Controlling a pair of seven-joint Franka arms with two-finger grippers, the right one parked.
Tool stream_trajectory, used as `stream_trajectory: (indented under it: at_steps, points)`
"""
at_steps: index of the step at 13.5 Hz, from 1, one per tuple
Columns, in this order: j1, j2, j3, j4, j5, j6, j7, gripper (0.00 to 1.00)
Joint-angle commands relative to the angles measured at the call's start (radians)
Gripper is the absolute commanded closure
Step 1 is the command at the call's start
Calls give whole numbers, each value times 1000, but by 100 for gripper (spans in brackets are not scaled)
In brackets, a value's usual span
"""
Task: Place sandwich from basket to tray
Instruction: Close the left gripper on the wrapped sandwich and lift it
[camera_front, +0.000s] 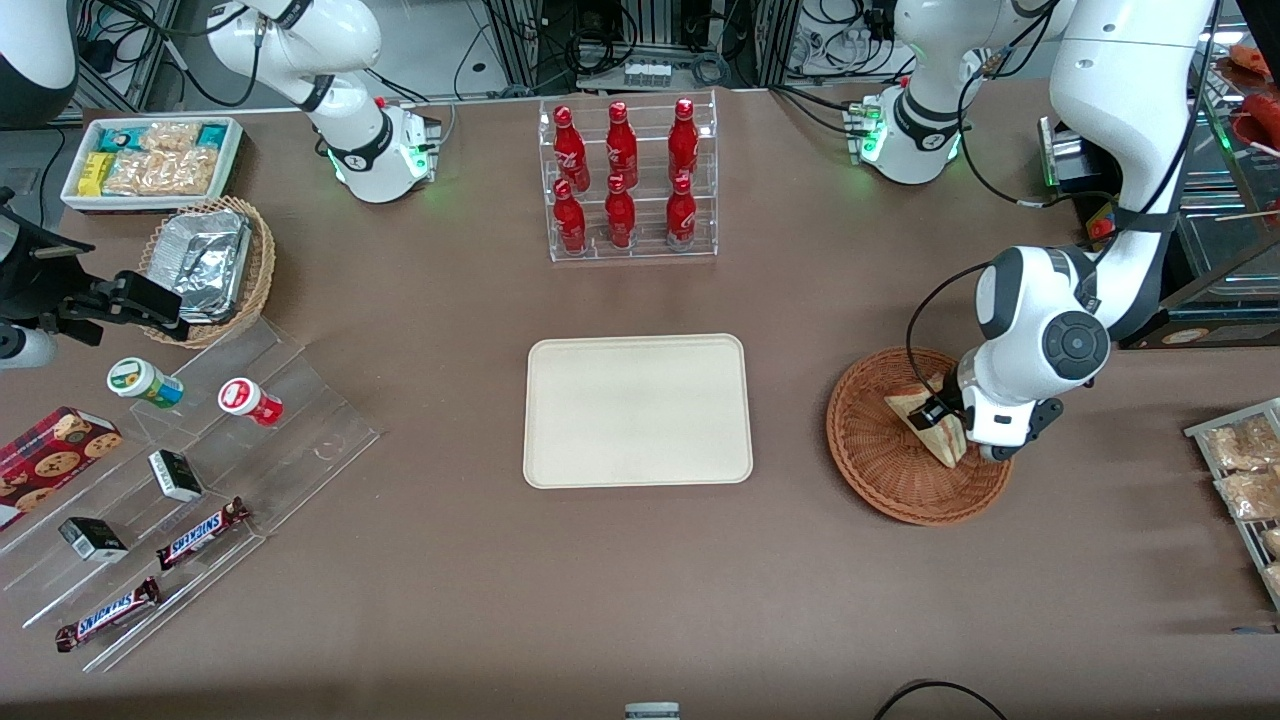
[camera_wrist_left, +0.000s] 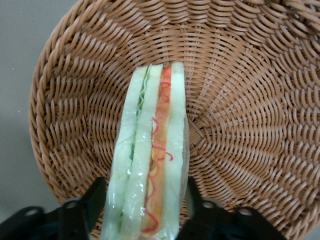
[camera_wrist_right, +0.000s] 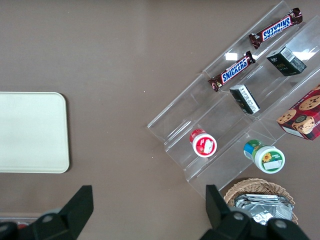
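The sandwich (camera_front: 922, 424), a plastic-wrapped wedge of pale bread with green and red-orange filling along its edge (camera_wrist_left: 152, 150), stands on edge in the round reddish-brown basket (camera_front: 880, 470) toward the working arm's end of the table. My gripper (camera_front: 942, 412) is lowered over the basket (camera_wrist_left: 240, 100). It is shut on the sandwich, one black finger pressed against each bread face (camera_wrist_left: 145, 197). The cream tray (camera_front: 637, 410) lies flat beside the basket at the table's middle, with nothing on it, and its corner also shows in the right wrist view (camera_wrist_right: 30, 130).
A clear rack of red bottles (camera_front: 628, 180) stands farther from the camera than the tray. Toward the parked arm's end are a stepped acrylic shelf (camera_front: 200, 470) with snacks, a tan basket of foil containers (camera_front: 210, 262) and a white bin (camera_front: 150, 160). Snack packets (camera_front: 1245, 470) lie beside the basket.
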Motion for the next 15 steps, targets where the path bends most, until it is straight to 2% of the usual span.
stream_trajectory:
  at_steps: [1, 3, 4, 8, 15]
  points:
    - [-8, 3, -7, 10, -6, 2, -55, 86]
    - [-8, 2, -7, 10, -6, 0, -61, 98]
    - [-9, 0, -7, 10, -6, -1, -61, 100]
    - [-8, -13, -9, 22, 3, -23, -46, 100]
    - [-11, -9, -7, 217, 24, -256, 0, 100]
